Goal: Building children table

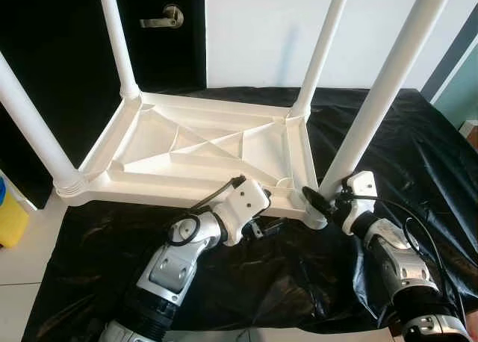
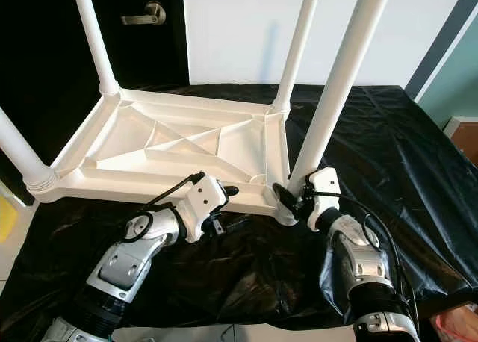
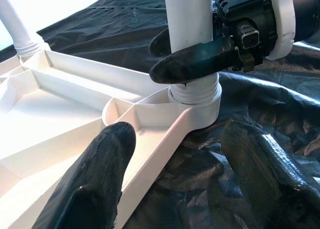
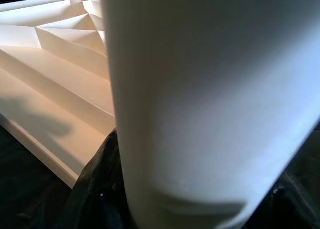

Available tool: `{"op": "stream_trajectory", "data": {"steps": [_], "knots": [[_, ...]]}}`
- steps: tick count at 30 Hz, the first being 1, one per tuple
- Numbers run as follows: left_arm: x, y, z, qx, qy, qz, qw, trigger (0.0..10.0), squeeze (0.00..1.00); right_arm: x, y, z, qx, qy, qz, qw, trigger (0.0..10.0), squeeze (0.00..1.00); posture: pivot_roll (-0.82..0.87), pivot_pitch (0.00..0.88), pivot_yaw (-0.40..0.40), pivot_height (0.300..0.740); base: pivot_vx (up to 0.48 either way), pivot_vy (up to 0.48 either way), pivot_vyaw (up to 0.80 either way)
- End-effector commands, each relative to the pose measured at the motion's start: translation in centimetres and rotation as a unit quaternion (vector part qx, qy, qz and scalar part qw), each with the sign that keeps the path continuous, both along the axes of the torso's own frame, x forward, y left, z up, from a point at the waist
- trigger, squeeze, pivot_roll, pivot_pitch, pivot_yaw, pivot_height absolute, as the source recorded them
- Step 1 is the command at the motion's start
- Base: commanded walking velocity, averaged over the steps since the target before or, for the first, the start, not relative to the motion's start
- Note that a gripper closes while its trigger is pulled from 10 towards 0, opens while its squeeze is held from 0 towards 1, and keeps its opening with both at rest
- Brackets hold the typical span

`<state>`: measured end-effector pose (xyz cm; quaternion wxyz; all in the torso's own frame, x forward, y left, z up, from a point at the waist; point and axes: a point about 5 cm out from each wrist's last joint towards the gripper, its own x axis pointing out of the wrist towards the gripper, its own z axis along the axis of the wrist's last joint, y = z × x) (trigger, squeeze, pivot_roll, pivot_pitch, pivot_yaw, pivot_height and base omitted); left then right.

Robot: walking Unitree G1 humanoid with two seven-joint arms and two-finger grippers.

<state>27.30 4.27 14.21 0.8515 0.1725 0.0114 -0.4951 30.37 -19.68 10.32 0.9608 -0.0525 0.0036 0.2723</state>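
A: As the item was entered, how was the children's table (image 1: pixel 202 151) found?

B: It was recorded upside down on a black plastic sheet (image 1: pixel 418 140), ribbed underside up, with 4 white legs (image 1: pixel 119 43) fitted at the corners and pointing upward. The sheet was spread over a raised work table.

A: Where was the right gripper (image 1: pixel 323 200) noted?

B: It was seen at the near right corner of the table, its 2 black fingers (image 3: pixel 200 64) clamped around the base of the near right leg (image 1: pixel 388 81), just above the threaded collar (image 3: pixel 196 95). In the right wrist view, that leg was shown very close up.

A: And the left gripper (image 3: pixel 185 174)?

B: It was placed at the near edge of the table, just beside that same corner. Its fingers were spread wide, 1 over the ribbed underside and 1 over the sheet, with nothing held between them.

A: Other entries?

B: A dark door (image 1: pixel 160 36) with a lever handle (image 1: pixel 166 17) was listed behind the table, and a yellow object (image 1: pixel 9 215) at the far left.
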Motion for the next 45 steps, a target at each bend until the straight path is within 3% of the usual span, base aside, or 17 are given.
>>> {"op": "stream_trajectory", "data": {"steps": [1, 2, 3, 8, 10, 15, 18, 22, 25, 31, 35, 43, 44, 45], "knots": [[0.1, 0.1, 0.0, -0.004, -0.009, 0.032, 0.999, 10.0, 0.00, -0.5, 0.0, -1.1, -0.014, 0.026, 0.012, 1.000, 0.0, 0.00, 0.04, 0.000, -0.077, 0.740, 0.000, 0.000, 0.00], [0.1, 0.1, 0.0, -0.004, -0.009, 0.032, 0.999, 10.0, 0.00, -0.6, -0.2, -1.2, -0.009, 0.028, 0.006, 1.000, 0.0, 0.00, 0.04, 0.000, -0.077, 0.740, 0.000, 0.000, 0.00], [0.1, 0.1, 0.0, -0.004, -0.009, 0.031, 0.999, 10.0, 0.00, -0.6, -0.3, -1.4, -0.001, 0.030, -0.001, 1.000, 10.0, 0.00, 0.04, 0.000, -0.076, 0.740, 0.000, 0.000, 0.00], [0.2, 0.0, 0.0, -0.005, -0.009, 0.030, 1.000, 10.0, 0.00, -0.9, -0.2, -1.8, 0.011, 0.033, -0.031, 0.999, 10.0, 0.00, 0.03, 0.000, -0.074, 0.740, 0.000, 0.000, 0.00], [0.1, -0.2, 0.0, -0.006, -0.008, 0.028, 1.000, 10.0, 0.00, -1.1, 0.2, -2.0, 0.025, 0.029, -0.081, 0.996, 10.0, 0.00, 0.02, 0.000, -0.070, 0.740, 0.000, 0.000, 0.00], [0.0, -0.3, -0.1, -0.007, -0.006, 0.025, 1.000, 10.0, 0.00, -1.3, 0.7, -1.9, 0.038, 0.014, -0.142, 0.989, 10.0, 0.00, 0.02, 0.000, -0.067, 0.740, 0.000, 0.000, 0.00], [0.0, -0.3, -0.1, -0.007, -0.005, 0.023, 1.000, 10.0, 0.00, -1.4, 1.1, -1.8, 0.060, 0.015, -0.185, 0.981, 10.0, 0.00, 0.01, 0.000, -0.065, 0.740, 0.000, 0.000, 0.00], [-0.2, -0.4, -0.2, -0.006, -0.002, 0.019, 1.000, 10.0, 0.00, -1.9, 2.1, -2.1, 0.074, 0.024, -0.269, 0.960, 10.0, 0.00, 0.01, 0.000, -0.066, 0.740, 0.000, 0.000, 0.00], [-0.2, -0.4, -0.3, -0.006, -0.002, 0.019, 1.000, 10.0, 0.00, -2.0, 2.3, -2.2, 0.078, 0.025, -0.277, 0.957, 10.0, 0.00, 0.01, 0.000, -0.066, 0.740, 0.000, 0.000, 0.00], [-0.2, -0.5, -0.3, -0.005, -0.001, 0.018, 1.000, 10.0, 0.00, -2.5, 3.7, -2.3, 0.090, 0.035, -0.350, 0.932, 10.0, 0.00, 0.02, 0.000, -0.073, 0.740, 0.000, 0.000, 0.00], [-0.3, -0.5, -0.3, -0.006, -0.001, 0.018, 1.000, 10.0, 0.00, -2.6, 4.6, -2.3, 0.094, 0.041, -0.344, 0.933, 10.0, 0.00, 0.02, 0.000, -0.074, 0.740, 0.000, 0.000, 0.00], [-0.2, -0.6, -0.3, -0.006, -0.003, 0.016, 1.000, 10.0, 0.00, -2.4, 4.2, -1.6, 0.079, 0.020, -0.346, 0.935, 10.0, 0.00, 0.02, 0.000, -0.077, 0.740, 0.000, 0.000, 0.00], [-0.2, -0.6, -0.3, -0.006, -0.003, 0.016, 1.000, 10.0, 0.00, -2.3, 4.0, -1.4, 0.080, 0.015, -0.345, 0.935, 10.0, 0.77, 0.02, 0.000, -0.076, 0.740, 0.000, 0.000, 0.00], [-0.2, -0.6, -0.3, -0.006, -0.003, 0.016, 1.000, 10.0, 0.00, -2.3, 4.0, -1.4, 0.080, 0.015, -0.345, 0.935, 10.0, 0.77, 0.02, 0.000, -0.076, 0.740, 0.000, 0.000, 0.00]]}}
